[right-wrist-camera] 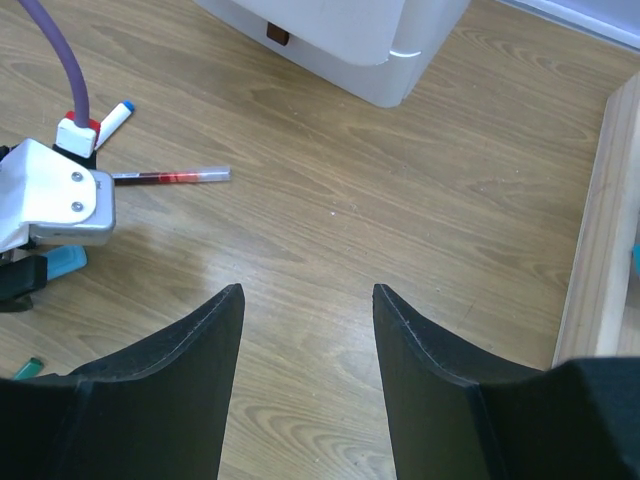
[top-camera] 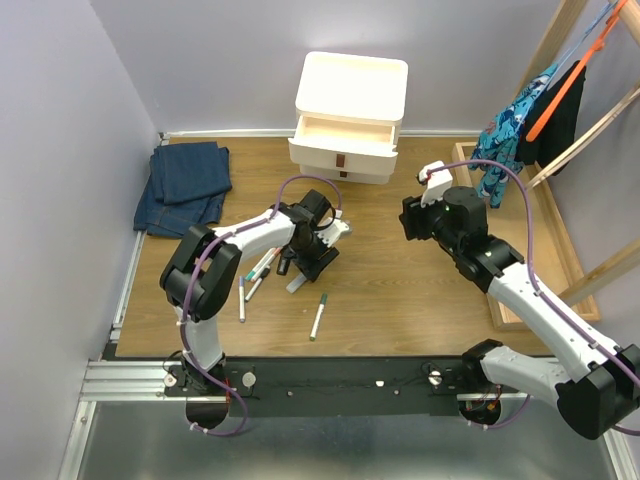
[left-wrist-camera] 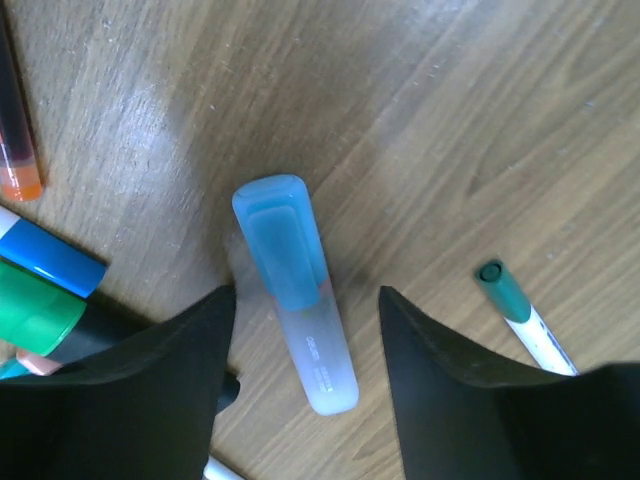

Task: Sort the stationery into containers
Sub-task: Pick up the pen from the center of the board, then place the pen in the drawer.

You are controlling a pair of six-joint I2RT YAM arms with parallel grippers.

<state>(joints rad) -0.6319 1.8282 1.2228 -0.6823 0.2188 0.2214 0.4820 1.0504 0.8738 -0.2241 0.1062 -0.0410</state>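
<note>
On the wooden desk (top-camera: 400,290), just in front of the cream cabinet (top-camera: 352,85), the left gripper (left-wrist-camera: 305,300) is lowered over a blue highlighter (left-wrist-camera: 283,235). Its jaws are open, one on each side of the barrel with a gap on both sides, so nothing is gripped yet. The highlighter lies flat on the desk, its cap pointing away from the wrist.

The step in hand looks like picking up this one piece. The next move would be to close squarely on the barrel, lift it, and carry it to the pulled-out top drawer (top-camera: 343,150), which stands open a short way beyond.

Crowding is the main concern. A blue-capped marker (left-wrist-camera: 45,258) and a green-capped marker (left-wrist-camera: 35,312) lie just beside the left finger (left-wrist-camera: 150,400) and could get nudged or pinched along with the highlighter. A green-capped pen (left-wrist-camera: 515,310) lies near the other finger, and an orange-tipped pen (left-wrist-camera: 15,130) sits further off.

The right gripper (right-wrist-camera: 307,292) hangs open and empty above bare desk, well apart from the pile and off the path to the drawer. Folded jeans (top-camera: 185,180) lie at the far left.
</note>
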